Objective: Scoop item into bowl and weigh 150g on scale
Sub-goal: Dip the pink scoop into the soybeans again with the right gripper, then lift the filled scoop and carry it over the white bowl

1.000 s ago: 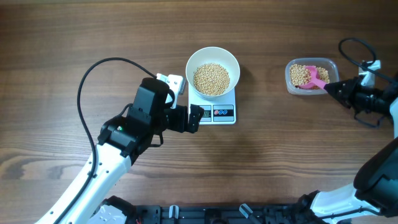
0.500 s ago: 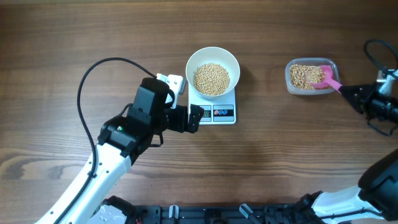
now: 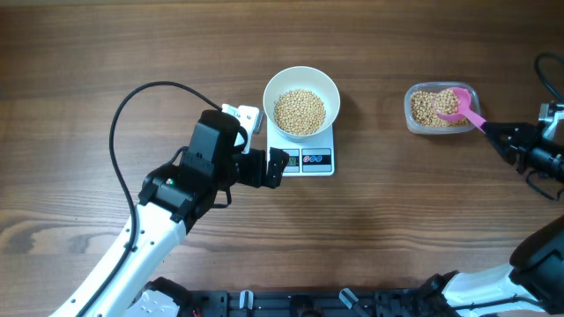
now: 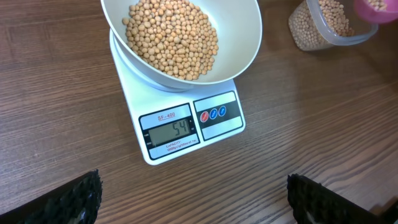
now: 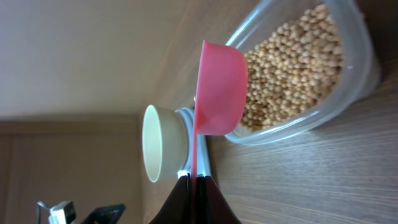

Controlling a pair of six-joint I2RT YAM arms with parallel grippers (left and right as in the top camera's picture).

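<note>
While the right pincer (image 3: 487, 129) clenches the pink scoop's (image 3: 462, 107) thin handle at frame right, the loose beans (image 3: 430, 107) will roll, and the left pincer (image 3: 280, 162) stands released.

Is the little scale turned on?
Yes, on. The scale has dark digits lit on its grey display under the white bowl of beans.

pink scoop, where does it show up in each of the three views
Overhead: the pink scoop is at right, over the clear tub's right end, handle in the right gripper.
Left wrist: only its rim shows, top right corner.
Right wrist: centre, seen edge-on.
Shared landmark: the tub of beans, beside the scoop in all three.
</note>
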